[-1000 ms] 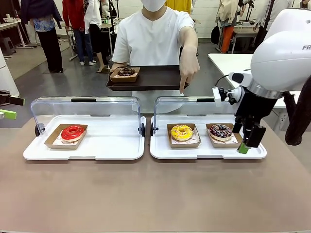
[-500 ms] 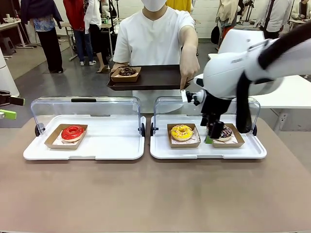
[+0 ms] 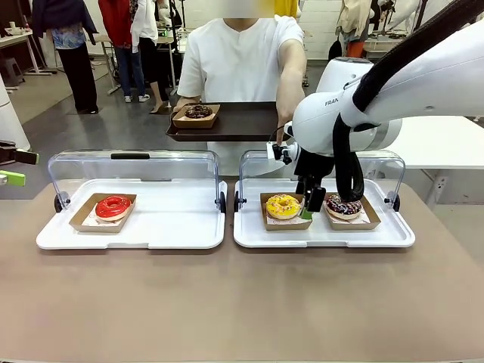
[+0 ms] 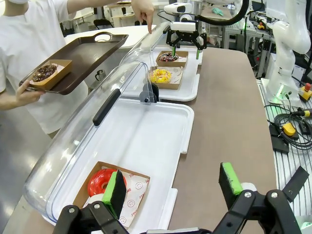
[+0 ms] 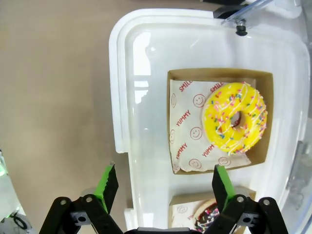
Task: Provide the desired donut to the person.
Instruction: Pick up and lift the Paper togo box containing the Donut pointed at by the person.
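Yellow donut (image 3: 283, 205) with sprinkles sits in an open card box on smiley-print paper, in the left half of the right tray (image 3: 325, 239), which lies toward the far right of the counter (image 3: 242, 302). A dark sprinkled donut (image 3: 344, 204) in its own box is just beside it on the right. The right pincer (image 5: 164, 179) hangs over this tray, fingers pointing down and spread wide, with nothing between them. In the front view it is at the right edge of the yellow donut's box, between the two boxes. In its wrist view the yellow donut lies ahead of the fingers, nearer the right-hand one.

The left tray (image 3: 151, 234), toward the far left of the counter, holds a red donut (image 3: 113, 206) in a box at its left end. Both trays have clear lids tipped up at the back. The left pincer (image 4: 172, 184) is wide open and empty, off that tray's left end.

The person (image 3: 238, 60) stands at the far edge, holding a brown tray (image 3: 242, 121) with a chocolate donut (image 3: 198, 111) in a box. Their other hand (image 4: 142, 7) points a finger down over the right tray.
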Robot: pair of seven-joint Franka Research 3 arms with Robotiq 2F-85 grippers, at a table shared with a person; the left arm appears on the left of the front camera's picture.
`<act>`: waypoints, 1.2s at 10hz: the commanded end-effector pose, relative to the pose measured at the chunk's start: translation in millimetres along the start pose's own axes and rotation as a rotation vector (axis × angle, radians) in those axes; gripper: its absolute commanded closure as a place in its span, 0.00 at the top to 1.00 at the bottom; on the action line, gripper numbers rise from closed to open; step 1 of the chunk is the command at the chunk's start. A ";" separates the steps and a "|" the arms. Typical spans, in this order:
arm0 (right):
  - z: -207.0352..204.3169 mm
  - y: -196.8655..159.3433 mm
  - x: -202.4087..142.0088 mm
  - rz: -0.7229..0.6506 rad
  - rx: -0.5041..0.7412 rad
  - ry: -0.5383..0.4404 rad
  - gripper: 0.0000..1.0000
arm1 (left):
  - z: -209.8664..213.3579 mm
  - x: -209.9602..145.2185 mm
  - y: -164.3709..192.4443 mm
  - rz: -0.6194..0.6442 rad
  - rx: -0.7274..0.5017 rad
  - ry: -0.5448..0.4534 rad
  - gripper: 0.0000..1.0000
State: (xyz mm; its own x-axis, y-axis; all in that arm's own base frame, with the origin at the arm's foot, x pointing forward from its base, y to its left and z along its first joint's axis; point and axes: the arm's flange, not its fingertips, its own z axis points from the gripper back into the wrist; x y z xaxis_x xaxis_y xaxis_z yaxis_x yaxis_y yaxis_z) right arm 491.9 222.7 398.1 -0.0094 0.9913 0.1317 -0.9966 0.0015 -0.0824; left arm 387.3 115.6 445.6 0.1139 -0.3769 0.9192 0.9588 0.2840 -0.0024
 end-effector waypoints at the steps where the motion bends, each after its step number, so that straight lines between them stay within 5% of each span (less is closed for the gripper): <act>1: 1.1 1.0 -0.5 0.002 -0.001 0.000 1.00 | 1.4 0.1 -0.8 -0.005 0.001 -0.014 1.00; 12: -34.3 -0.2 -5.1 -0.018 0.037 0.066 1.00 | 1.4 0.1 -0.8 -0.005 0.001 -0.014 1.00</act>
State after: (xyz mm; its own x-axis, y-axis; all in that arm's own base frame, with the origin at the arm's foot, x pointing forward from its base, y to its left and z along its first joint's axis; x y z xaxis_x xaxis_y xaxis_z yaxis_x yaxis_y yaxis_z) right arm 494.3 220.3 371.8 0.0016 0.9947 0.1027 -0.9992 0.0057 -0.0401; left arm 387.3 115.7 445.6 0.1139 -0.3769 0.9192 0.9588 0.2840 -0.0023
